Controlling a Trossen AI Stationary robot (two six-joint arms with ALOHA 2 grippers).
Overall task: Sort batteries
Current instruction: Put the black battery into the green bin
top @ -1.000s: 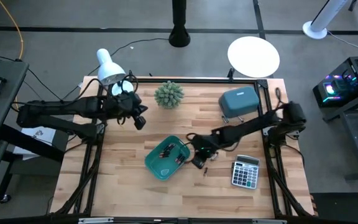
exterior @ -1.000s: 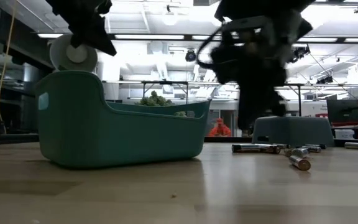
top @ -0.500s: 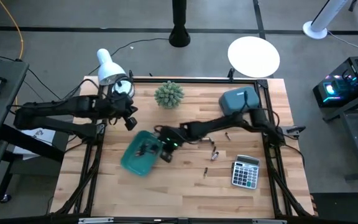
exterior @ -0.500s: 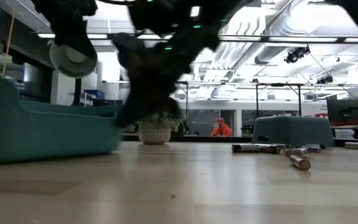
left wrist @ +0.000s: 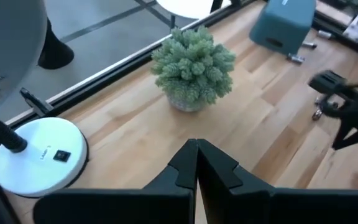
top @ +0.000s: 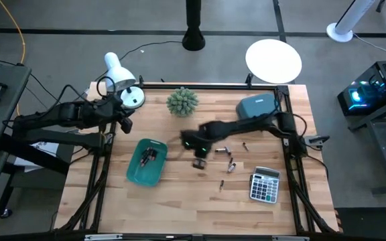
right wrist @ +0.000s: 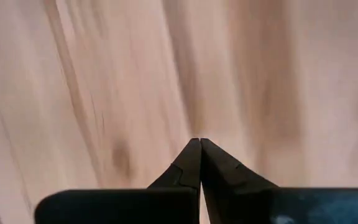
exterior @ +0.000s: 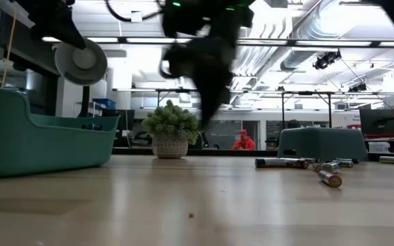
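A teal tray [top: 146, 163] stands on the wood left of centre, with several dark batteries [top: 149, 155] in it; in the low view the tray [exterior: 40, 140] is at the left. More batteries [top: 226, 157] lie loose on the wood right of centre [exterior: 282, 162]. My right gripper [top: 200, 163] is shut and hangs over bare wood between the tray and the loose batteries, touching nothing [right wrist: 197, 142]. My left gripper [top: 124, 124] is shut near the far left, by the lamp's white base, and holds nothing [left wrist: 196, 144].
A small potted plant [top: 181, 102] and a desk lamp [top: 116, 70] with a white base [left wrist: 39, 155] stand at the far edge. A second teal tray [top: 256, 108] lies upside down at the far right. A grey calculator [top: 265, 185] lies near the right edge.
My right gripper swept toward the table's left edge, pushing the teal tray along the wood and turning it, then drew back right and rose. The tray now stands well left of where it was. My left gripper has drawn back toward the left edge. Both stayed shut.
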